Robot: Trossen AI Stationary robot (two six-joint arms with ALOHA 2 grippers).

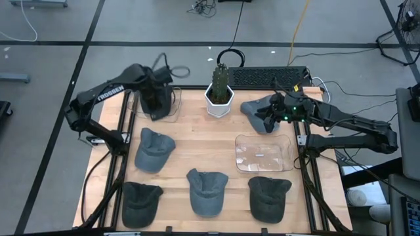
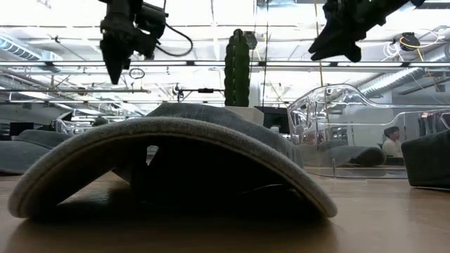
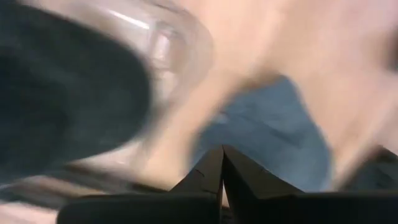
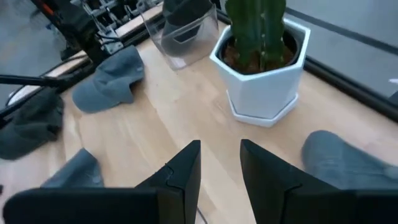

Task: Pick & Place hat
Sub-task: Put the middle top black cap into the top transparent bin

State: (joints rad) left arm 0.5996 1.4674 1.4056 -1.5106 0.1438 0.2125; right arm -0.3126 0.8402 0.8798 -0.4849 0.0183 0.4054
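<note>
Surface point(image 1: 197, 154): pale wood, caps spread all over it, and both arms are up at the far end!
Left arm point(image 1: 108, 92): "TROSSEN" in white along the link, the only writing that reads.
Clear tray point(image 1: 264, 153): empty, lying just below and inboard of the right jaws, a likely drop spot.
Second tray point(image 1: 157, 101): directly under the left jaws, with a dark cap inside.
Grey cap point(image 1: 257, 111): the task's thing by my guess, lying under the right jaws and touching nothing but the wood.
Other caps: one blue-grey point(image 1: 154, 149) nearer than the left jaws, three more along the near edge, the middle one point(image 1: 207, 191) filling the low view.
Planter point(image 1: 220, 98): white pot with a cactus, between the two sets of jaws, just beside the grey cap.
Right gripper point(image 1: 269, 113): jaws spread, nothing between them, poised over the cap's crown.
Left gripper point(image 3: 222, 163): jaws pressed together, empty, above its tray.
Handling: light, soft cloth; the crown will fold and sag, the brim is stiffer. Pinching the brim edge or a bunch of crown should hold, with little slip and nothing fragile.
</note>
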